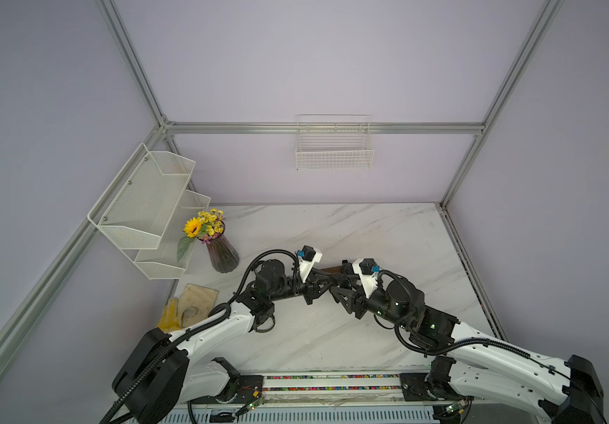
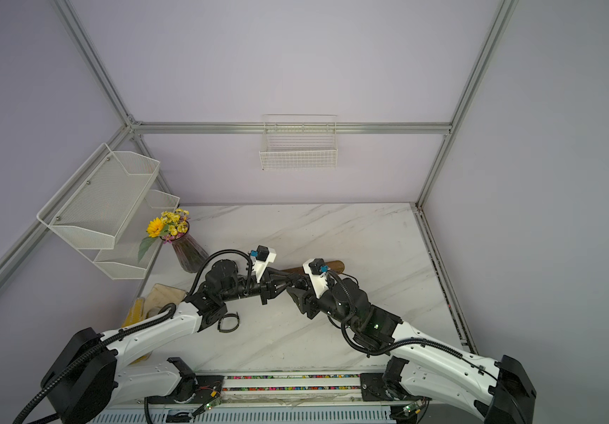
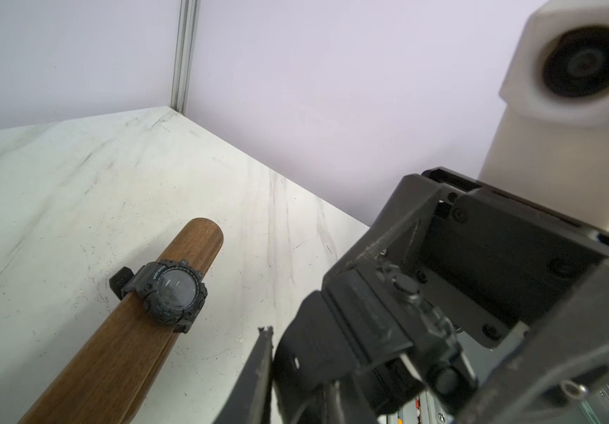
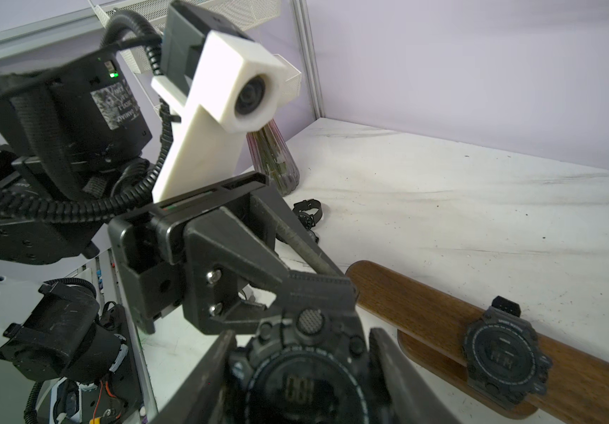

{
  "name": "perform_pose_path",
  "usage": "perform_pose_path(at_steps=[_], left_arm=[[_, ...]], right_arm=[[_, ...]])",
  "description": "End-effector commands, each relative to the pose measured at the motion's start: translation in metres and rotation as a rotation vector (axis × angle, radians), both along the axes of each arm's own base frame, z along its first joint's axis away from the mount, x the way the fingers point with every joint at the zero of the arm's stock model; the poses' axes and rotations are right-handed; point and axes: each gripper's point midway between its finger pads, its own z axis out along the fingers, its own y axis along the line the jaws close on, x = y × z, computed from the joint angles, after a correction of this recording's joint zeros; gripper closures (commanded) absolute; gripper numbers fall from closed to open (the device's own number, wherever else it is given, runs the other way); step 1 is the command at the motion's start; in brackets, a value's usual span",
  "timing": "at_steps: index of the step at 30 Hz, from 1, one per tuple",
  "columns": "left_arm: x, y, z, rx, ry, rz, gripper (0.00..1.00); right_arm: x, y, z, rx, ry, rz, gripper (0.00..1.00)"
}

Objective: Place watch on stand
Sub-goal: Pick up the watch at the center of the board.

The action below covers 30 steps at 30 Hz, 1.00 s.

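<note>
Nearest the robot's base, in a top view, a black strap loop (image 2: 229, 323) lies on the table (image 2: 295, 345) under the left arm; it looks like a spare watch, untouched.

Now to the action. Both arms meet in mid-air just in front of the stand (image 2: 336, 265). The right gripper (image 4: 301, 348) is clamped on the watch (image 4: 301, 389), one finger on each side of the case, digital face up toward its wrist camera. The left gripper (image 4: 284, 304) comes in from the opposite side, jaws drawn almost together on the strap end above the case. That looks like a pinch, though how firm it is I can't tell. So the watch is off the table, shared between the two grippers, and not yet on the bar.

I read this as the set-up step: one gripper steadies the case while the other takes the strap.

Just beyond, the bar's rounded near end is bare wood, and a second watch (image 4: 503, 352) already sits across the bar further along. The next move calls for the pair to travel together to that free stretch, hold the strap open and lower it squarely over the bar, clear of its neighbour.

Farther back, another loose watch (image 4: 308, 213) rests near the ribbed vase (image 4: 277, 158).
</note>
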Motion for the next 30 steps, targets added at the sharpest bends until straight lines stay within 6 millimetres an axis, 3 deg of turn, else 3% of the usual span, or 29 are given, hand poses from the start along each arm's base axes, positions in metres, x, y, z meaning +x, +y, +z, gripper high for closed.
perform_pose_path(at_steps=[1,5,7,13,15,18,21,27,30], left_arm=[[-0.001,-0.008,0.038,-0.064,-0.089,-0.053,0.85],[0.001,-0.008,0.038,-0.062,-0.091,-0.044,1.00],[0.004,-0.005,0.037,-0.061,-0.092,-0.011,1.00],[0.015,0.016,0.037,-0.077,-0.129,0.139,1.00],[0.014,0.023,0.038,-0.076,-0.152,0.176,1.00],[0.010,0.034,0.041,-0.076,-0.213,0.216,1.00],[0.009,0.044,0.045,-0.081,-0.263,0.259,1.00],[0.006,0.051,0.055,-0.085,-0.323,0.283,1.00],[0.012,0.056,0.062,-0.094,-0.333,0.335,1.00]], right_arm=[[-0.002,0.008,0.013,0.023,-0.049,0.026,0.51],[-0.001,0.010,0.010,0.010,-0.048,0.019,0.51],[-0.001,0.010,0.010,0.007,-0.044,0.017,0.47],[-0.006,-0.010,0.022,0.029,-0.051,-0.028,0.14],[-0.013,-0.023,0.029,0.053,-0.060,-0.041,0.08],[-0.019,-0.047,0.033,0.047,-0.078,-0.093,0.07],[-0.022,-0.057,0.031,0.029,-0.081,-0.107,0.08],[-0.026,-0.042,0.035,0.067,-0.068,-0.043,0.11],[-0.018,-0.037,0.041,0.128,-0.014,-0.081,0.11]])
